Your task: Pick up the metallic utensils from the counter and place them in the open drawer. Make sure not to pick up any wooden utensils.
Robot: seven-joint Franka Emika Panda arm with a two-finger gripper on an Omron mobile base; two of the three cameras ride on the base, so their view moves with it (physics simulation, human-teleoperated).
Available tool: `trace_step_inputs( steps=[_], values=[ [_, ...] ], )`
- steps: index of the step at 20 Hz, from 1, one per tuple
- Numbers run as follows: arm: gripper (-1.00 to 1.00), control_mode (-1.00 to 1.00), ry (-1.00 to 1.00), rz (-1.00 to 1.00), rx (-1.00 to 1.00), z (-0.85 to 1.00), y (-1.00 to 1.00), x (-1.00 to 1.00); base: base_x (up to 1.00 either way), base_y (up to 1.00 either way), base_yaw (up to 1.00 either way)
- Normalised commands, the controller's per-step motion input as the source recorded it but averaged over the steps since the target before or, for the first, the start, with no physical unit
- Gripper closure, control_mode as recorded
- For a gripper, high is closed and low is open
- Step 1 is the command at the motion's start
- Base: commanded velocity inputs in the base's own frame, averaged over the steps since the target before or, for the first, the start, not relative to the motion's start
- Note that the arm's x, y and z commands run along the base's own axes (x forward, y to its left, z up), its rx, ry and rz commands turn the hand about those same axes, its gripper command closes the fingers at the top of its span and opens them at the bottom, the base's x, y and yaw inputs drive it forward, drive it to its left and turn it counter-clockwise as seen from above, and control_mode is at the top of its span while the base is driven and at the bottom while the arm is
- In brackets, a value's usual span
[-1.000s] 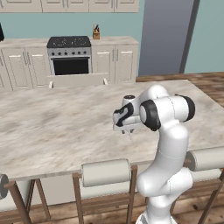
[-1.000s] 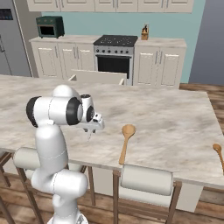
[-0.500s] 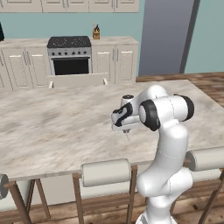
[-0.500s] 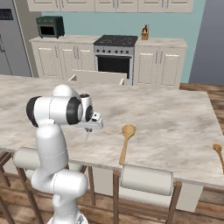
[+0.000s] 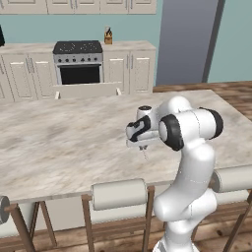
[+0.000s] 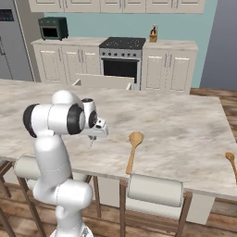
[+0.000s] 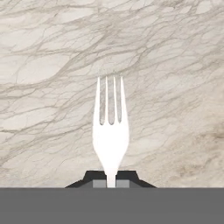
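Thin silver-grey fork [image 7: 110,131] pinched by handle in my claw [image 7: 111,180], tines level above veined marble tabletop [image 7: 175,65]. Open beige drawer [image 5: 86,90] lies across far edge, left of claw.

**Pale Marble, Silver Tines**

The desk [image 7: 52,52] is beige-grey marble laced with darker grey-brown veins. The fork [image 7: 110,127] reads bright silver-white. The wooden spoon [image 6: 134,148] is light tan, and a second wooden utensil [image 6: 230,162] is orange-brown. The drawer [image 6: 104,82] is beige-cream. The stove [image 6: 121,58] is steel-grey with a black top, against a teal wall [image 6: 92,25].
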Motion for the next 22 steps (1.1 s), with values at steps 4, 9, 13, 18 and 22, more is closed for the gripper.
trace_step_inputs(
  steps=[4,9,13,18,22],
  values=[
    [1.00,-1.00,0.00,0.00,0.00,0.54,0.00,-0.41,0.00,0.00,0.00],
    [1.00,-1.00,0.03,0.00,0.00,0.74,-0.09,-0.41,0.00,0.00,0.00],
    [1.00,-1.00,0.01,0.00,0.00,0.56,-0.28,-0.47,0.00,0.00,0.00],
    [1.00,-1.00,-0.04,0.00,0.00,0.13,-0.44,-0.60,0.00,0.00,0.00],
    [1.00,-1.00,-0.08,0.00,0.00,0.01,-0.14,-0.52,0.00,0.00,0.00]
  ],
)
